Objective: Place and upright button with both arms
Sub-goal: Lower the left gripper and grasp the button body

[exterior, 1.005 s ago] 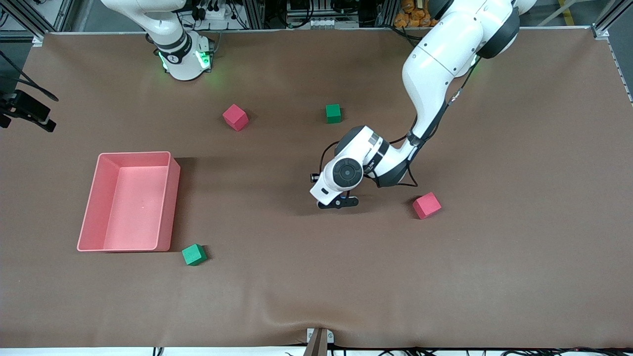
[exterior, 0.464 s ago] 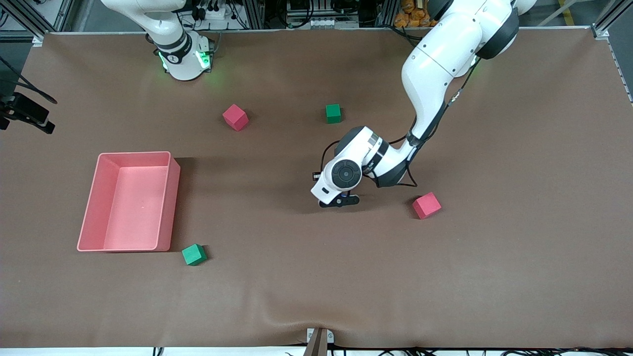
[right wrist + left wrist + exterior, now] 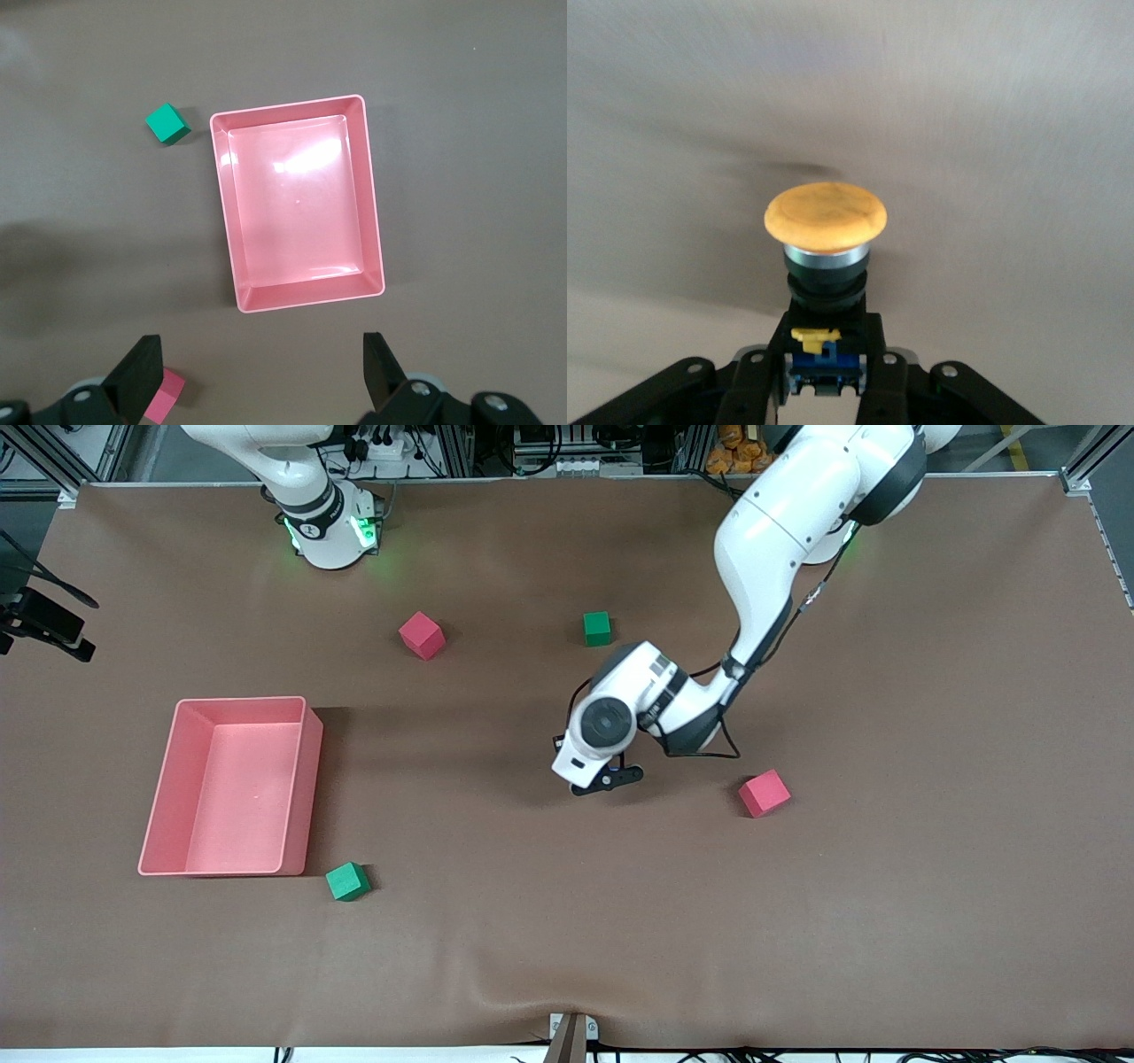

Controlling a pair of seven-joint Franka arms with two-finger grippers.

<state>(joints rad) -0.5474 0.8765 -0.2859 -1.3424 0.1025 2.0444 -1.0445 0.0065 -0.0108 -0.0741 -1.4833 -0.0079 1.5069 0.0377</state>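
My left gripper (image 3: 827,345) is shut on the blue-and-black body of the button (image 3: 825,232). The round orange cap points out past the fingertips toward the brown mat. In the front view the left gripper (image 3: 608,779) is low over the middle of the table, and the wrist hides the button there. My right gripper (image 3: 261,367) is open and empty, high over the pink bin (image 3: 372,195). It is at the left edge of the front view, where the right arm's base (image 3: 330,527) also shows.
The pink bin (image 3: 306,788) stands toward the right arm's end. A green cube (image 3: 347,881) lies by its near corner. A red cube (image 3: 422,635) and a green cube (image 3: 597,628) lie nearer the bases. Another red cube (image 3: 764,793) lies beside the left gripper.
The left wrist has swung and shifted a little toward the bases, and the gripper has now shut on the button. The gripper tips stay at nearly the same spot.
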